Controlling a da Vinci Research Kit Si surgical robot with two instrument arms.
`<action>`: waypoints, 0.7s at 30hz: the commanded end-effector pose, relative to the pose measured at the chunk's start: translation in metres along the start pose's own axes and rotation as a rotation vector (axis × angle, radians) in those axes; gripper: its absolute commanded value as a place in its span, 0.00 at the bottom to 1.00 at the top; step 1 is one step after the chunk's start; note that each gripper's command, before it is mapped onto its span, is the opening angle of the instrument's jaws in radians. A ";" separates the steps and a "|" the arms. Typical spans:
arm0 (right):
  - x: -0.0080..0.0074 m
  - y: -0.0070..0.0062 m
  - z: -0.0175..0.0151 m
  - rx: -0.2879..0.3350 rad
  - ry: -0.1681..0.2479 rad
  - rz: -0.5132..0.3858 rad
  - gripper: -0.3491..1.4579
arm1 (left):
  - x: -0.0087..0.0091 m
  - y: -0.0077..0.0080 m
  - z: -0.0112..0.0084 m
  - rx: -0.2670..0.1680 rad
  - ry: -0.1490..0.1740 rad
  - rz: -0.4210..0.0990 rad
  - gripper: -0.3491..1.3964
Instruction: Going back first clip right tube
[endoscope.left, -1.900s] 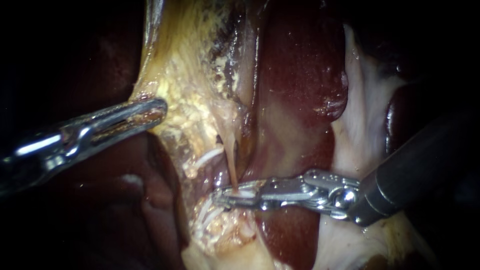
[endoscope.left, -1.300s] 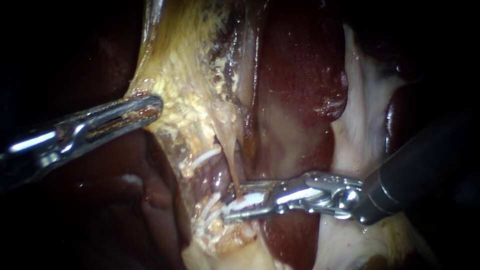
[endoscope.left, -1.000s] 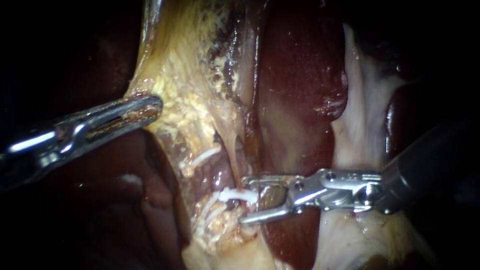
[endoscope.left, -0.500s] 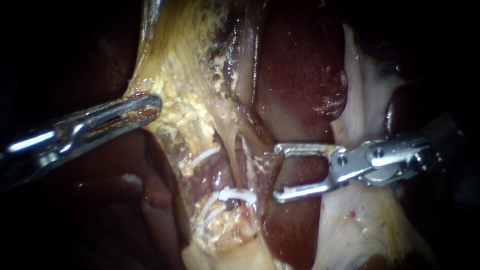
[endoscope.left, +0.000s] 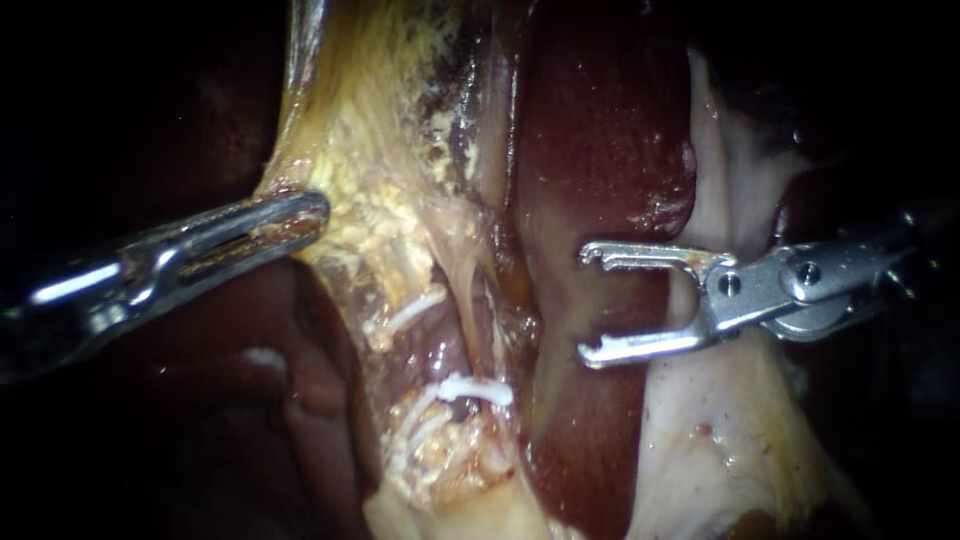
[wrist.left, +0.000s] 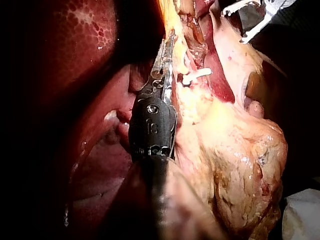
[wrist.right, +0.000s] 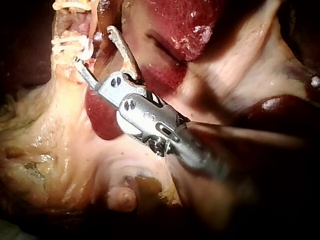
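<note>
Dark red liver (endoscope.left: 600, 130) fills centre. Yellow fatty tissue (endoscope.left: 370, 170) runs down beside it. Left instrument (endoscope.left: 312, 216): hand clamped on edge of yellow fatty tissue. Right instrument (endoscope.left: 590, 303): hand apart, empty, over liver, clear of tube. Thin pale tube (endoscope.left: 463, 305) runs down between yellow fatty tissue and liver. White clip (endoscope.left: 478, 389) sits across tube's lower end, below and beside right instrument's tips.

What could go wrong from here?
1. Right instrument has its jaws open right over the liver; a hooked tip could snag it when moving.
2. Left instrument grips the pale tissue taut; a slip or harder pull could strain the tube and its clip.
</note>
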 end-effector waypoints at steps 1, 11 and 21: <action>0.0000 0.0000 0.0000 0.000 0.001 0.000 0.52 | 0.0007 0.0000 0.0008 -0.002 0.013 0.004 0.00; 0.0001 -0.0002 -0.0001 0.001 0.001 0.000 0.52 | 0.0026 -0.0013 0.0066 -0.001 0.047 0.011 0.00; 0.0003 -0.0002 0.0002 0.000 0.001 0.001 0.52 | 0.0024 -0.0017 0.0075 0.000 0.047 0.010 0.00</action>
